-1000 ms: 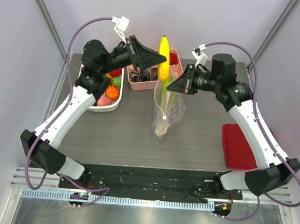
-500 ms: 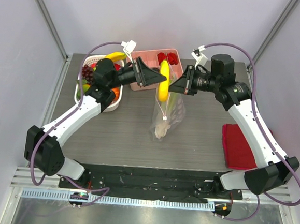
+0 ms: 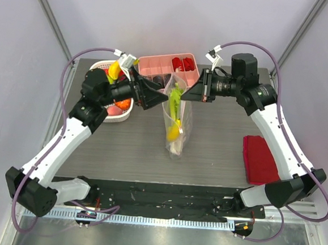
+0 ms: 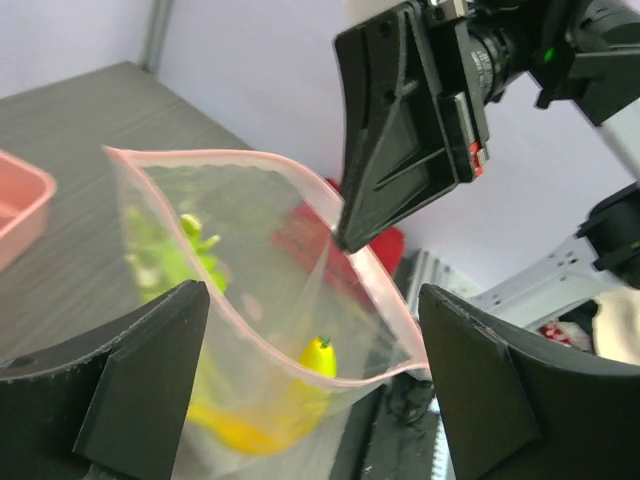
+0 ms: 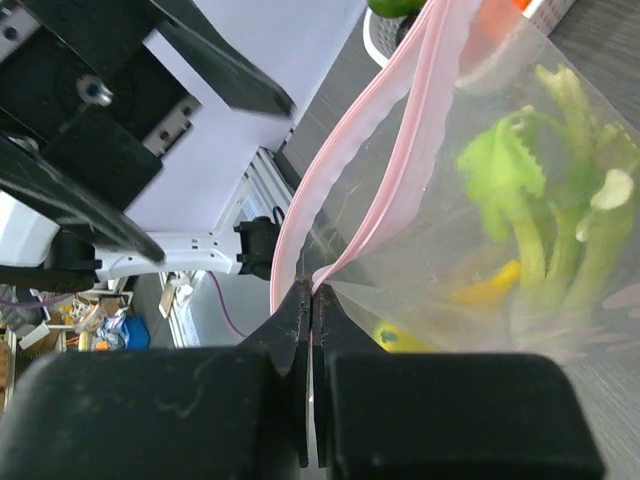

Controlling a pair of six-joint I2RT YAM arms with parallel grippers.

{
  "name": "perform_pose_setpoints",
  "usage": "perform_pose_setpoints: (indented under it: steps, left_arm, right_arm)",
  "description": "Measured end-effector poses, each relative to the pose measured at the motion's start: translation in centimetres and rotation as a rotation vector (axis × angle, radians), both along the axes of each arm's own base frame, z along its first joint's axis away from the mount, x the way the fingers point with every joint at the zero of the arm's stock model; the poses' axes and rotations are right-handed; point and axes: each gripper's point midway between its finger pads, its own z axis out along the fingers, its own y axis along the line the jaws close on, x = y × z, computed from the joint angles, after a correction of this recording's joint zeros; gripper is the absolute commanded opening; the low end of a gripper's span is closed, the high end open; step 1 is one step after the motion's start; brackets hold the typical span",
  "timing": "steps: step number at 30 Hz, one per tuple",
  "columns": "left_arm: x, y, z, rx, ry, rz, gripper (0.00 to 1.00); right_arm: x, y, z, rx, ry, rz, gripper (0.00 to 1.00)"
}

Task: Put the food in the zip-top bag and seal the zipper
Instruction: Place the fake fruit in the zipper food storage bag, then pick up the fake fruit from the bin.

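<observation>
Top external view: nearest, at 4 o'clock on the surface point(image 3: 122, 153), a red cloth point(image 3: 260, 161) lies flat by the right edge, well apart from everything else. The stretch of surface from 5 to 8 o'clock, in front of the arms' bases, gives room to move.

At the centre the zip-top bag point(image 3: 178, 123) hangs from its mouth edge. Inside it are a bunch of celery with its leafy end up and, lower down, a yellow banana-shaped piece point(image 3: 174, 132).

The right gripper point(image 3: 193, 94), at 3 o'clock from the mouth, is pinched tight on the rim. The right wrist view shows its jaws pressed together on the pinkish zipper point(image 5: 400, 130).

The left gripper point(image 3: 155, 92) sits at 9 o'clock from the mouth, just beside it. Its jaws are spread wide and hold nothing. In the left wrist view the bag's gaping mouth lies between and beyond its fingers point(image 4: 150, 370).

Farther back, a white basket point(image 3: 119, 119) of fruit stands at 10 o'clock, partly under the left arm. A pink tray point(image 3: 154, 65) stands at 12 o'clock, close behind the bag, by the far edge.
</observation>
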Motion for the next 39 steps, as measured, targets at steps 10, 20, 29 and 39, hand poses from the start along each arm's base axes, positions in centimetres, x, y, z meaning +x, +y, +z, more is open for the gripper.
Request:
perform_pose_setpoints:
  steps: [10,20,29,39]
  left_arm:
    - [7.3,13.9,-4.7,0.293,0.057,0.431,0.91]
    - [11.1,28.8,-18.9,0.791,0.429,0.784,0.87]
    - [11.6,33.2,-23.7,1.014,0.509,0.832,0.81]
    - [13.4,33.6,-28.3,1.067,0.589,0.753,0.62]
  right_arm:
    - [2.0,-1.5,-3.6,-0.141,0.029,-0.12,0.01]
    - [4.2,-2.0,-4.1,-0.211,0.033,-0.215,0.01]
    - [4.1,-0.4,-5.9,-0.263,0.037,-0.171,0.01]
    - [3.9,-0.2,-6.8,-0.287,0.028,-0.155,0.01]
